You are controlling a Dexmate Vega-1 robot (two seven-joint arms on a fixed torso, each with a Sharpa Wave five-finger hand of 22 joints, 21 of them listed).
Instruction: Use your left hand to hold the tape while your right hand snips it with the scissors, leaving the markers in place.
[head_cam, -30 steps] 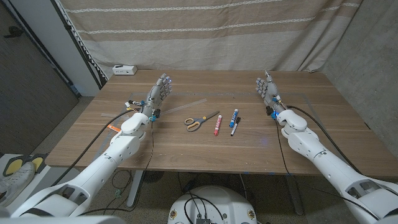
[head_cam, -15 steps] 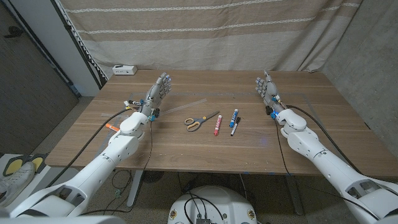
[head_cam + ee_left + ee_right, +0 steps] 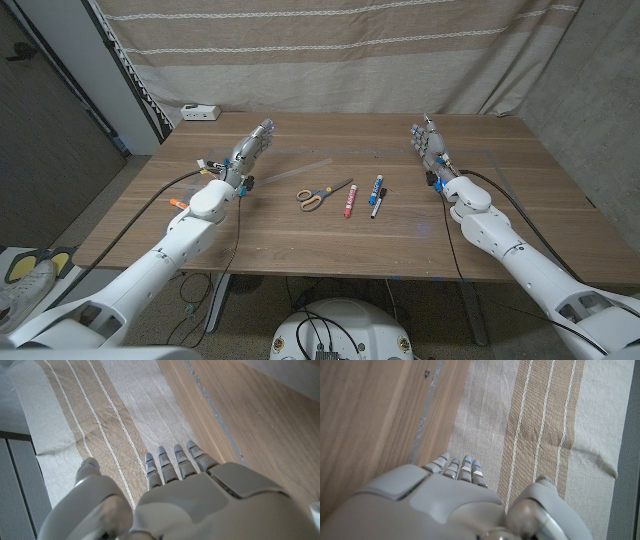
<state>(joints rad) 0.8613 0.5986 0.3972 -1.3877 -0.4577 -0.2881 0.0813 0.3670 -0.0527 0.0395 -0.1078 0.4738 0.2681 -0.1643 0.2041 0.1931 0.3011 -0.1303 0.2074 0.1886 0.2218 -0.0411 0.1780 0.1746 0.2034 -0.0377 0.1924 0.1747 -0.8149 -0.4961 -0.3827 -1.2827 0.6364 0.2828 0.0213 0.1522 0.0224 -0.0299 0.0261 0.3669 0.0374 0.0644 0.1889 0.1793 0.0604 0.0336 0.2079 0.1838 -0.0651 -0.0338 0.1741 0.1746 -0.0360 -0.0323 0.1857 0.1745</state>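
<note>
Left hand [image 3: 252,148] and right hand [image 3: 429,143]: fingers released, extended, holding nothing, at opp. sides of bench [image 3: 300,225]. Centre of bench: scissors [image 3: 322,194], orange handles; beside them, markers [image 3: 364,197]. Clear tape strip [image 3: 305,165] flat, betw. left hand and scissors.
</note>
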